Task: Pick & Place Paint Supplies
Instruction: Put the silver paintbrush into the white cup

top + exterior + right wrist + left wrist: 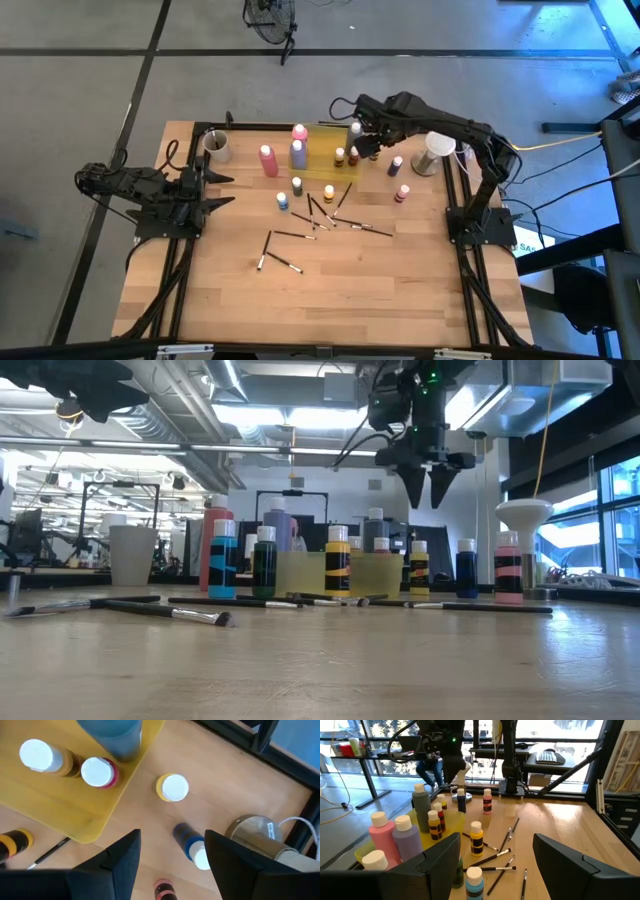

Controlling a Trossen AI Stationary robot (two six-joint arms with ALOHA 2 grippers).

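While my right gripper (372,142) hangs in the air above the far right corner of the yellow tray (318,166), I see its fingers (122,857) parted with nothing between them; the low view shows the two dark tips pointing down, clear of every bottle. Straight below it, just off the tray's edge on the bare bench (330,290), stands a yellow-bodied bottle (171,787) with a white cap, and a dark blue bottle (192,848) stands a little nearer to me beside the pale upturned cup (437,148). Two small capped bottles (99,772) and the tall grey bottle (116,737) sit on the tray. My left gripper (215,192) waits at the left edge of the bench, fingers (442,857) spread wide and holding nothing. To the left of the tray I see the tall pink bottle, upright on the wood, and the purple bottle on the tray's left end. Several thin brushes (283,264) lie scattered across the middle of the bench, with small blue and yellow bottles (283,201) standing among them. A pink-banded bottle (402,193) stands alone toward the right. A white cup (217,145) sits at the far left corner.
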